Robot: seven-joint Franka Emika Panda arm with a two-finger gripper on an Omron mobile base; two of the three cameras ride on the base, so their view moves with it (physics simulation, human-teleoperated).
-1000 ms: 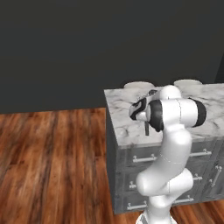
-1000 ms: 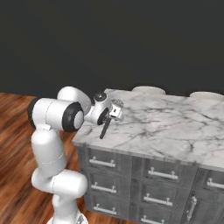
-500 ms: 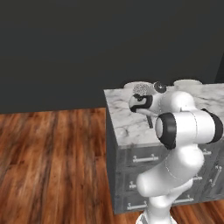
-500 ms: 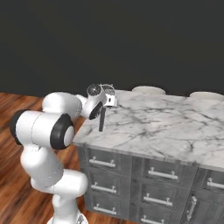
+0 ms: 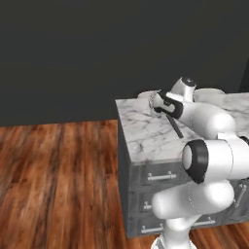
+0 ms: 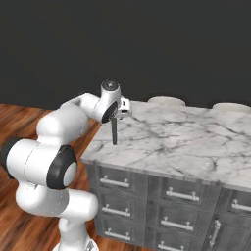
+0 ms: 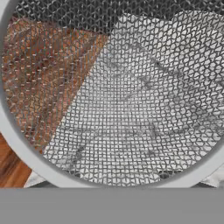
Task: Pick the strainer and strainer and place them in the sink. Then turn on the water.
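My gripper [image 5: 162, 103] is shut on a round silver mesh strainer [image 5: 156, 101] and holds it above the far left corner of the marble counter [image 5: 146, 136]. The strainer's long black handle [image 5: 174, 126] hangs down toward the countertop. From the right base view the gripper [image 6: 121, 109] sits at the counter's left edge, with the black handle [image 6: 114, 130] pointing straight down. In the hand view the strainer's mesh [image 7: 131, 100] and pale rim [image 7: 19, 151] lie right in front of the camera, with counter and floor visible through the mesh. The sink and the water tap are out of view.
The counter [image 6: 186, 142] has grey drawer fronts [image 6: 117, 182] below it. Two pale round tops [image 6: 166, 101] [image 6: 230, 107] stand at its far side. Wooden floor [image 5: 53, 175] spreads to the left, and a dark wall is behind.
The arm has swung round and carried the strainer up and back toward the counter's far left corner. The handle now hangs more steeply. The grip stays shut.
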